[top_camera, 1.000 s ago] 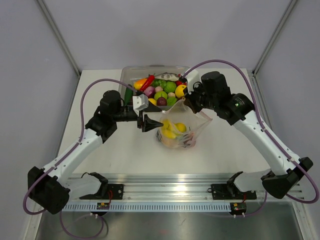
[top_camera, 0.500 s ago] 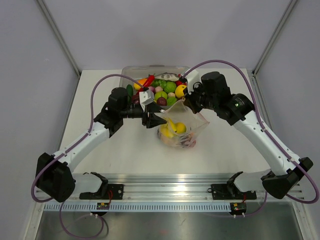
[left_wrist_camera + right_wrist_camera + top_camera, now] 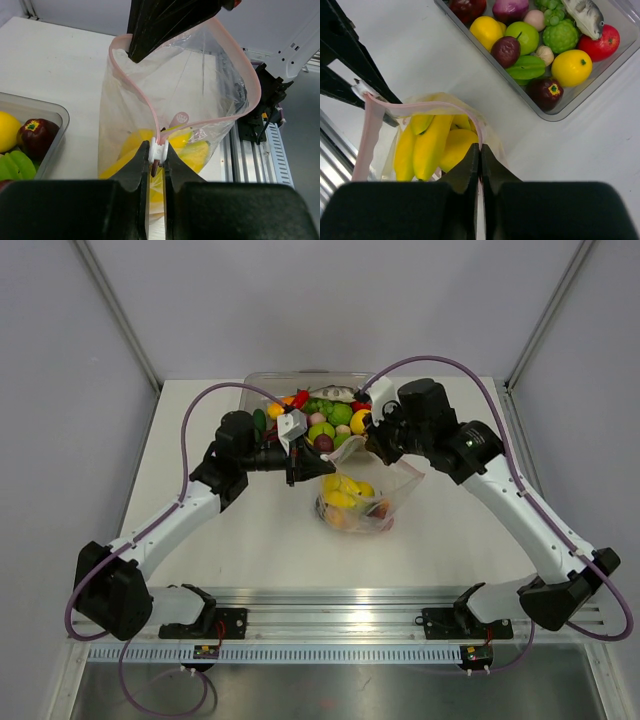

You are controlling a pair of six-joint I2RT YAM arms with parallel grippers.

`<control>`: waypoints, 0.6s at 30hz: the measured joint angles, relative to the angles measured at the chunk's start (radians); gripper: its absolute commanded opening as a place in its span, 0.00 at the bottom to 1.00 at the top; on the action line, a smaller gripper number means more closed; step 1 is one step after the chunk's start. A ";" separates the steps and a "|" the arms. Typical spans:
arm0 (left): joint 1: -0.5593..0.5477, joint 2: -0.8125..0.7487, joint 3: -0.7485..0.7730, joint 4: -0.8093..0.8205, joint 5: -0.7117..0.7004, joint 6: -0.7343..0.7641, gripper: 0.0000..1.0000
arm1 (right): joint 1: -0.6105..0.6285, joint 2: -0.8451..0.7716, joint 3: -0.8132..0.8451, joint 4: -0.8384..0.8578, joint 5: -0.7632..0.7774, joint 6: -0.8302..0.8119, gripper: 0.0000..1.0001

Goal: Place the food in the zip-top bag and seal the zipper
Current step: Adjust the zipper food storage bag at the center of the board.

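The clear bag (image 3: 358, 502) stands on the table (image 3: 260, 550) just in front of the tub (image 3: 300, 376) of fruit. It has yellow fruit (image 3: 427, 145) inside and its mouth gapes open. The left fingers (image 3: 134, 169) are pinched on the zipper (image 3: 134, 85) at its white slider (image 3: 158, 151). The right fingers (image 3: 464, 170) are clamped on the bag's opposite rim.
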 measured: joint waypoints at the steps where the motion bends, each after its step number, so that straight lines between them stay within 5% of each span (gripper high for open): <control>1: 0.000 0.000 0.003 -0.011 0.000 -0.003 0.00 | 0.000 0.004 0.011 -0.006 -0.011 0.003 0.19; 7: 0.001 0.000 0.055 -0.125 -0.002 -0.009 0.00 | 0.003 -0.008 0.115 -0.058 -0.124 0.024 0.49; 18: 0.022 -0.024 0.064 -0.161 0.023 0.006 0.00 | 0.178 0.050 0.349 -0.166 -0.166 -0.019 0.51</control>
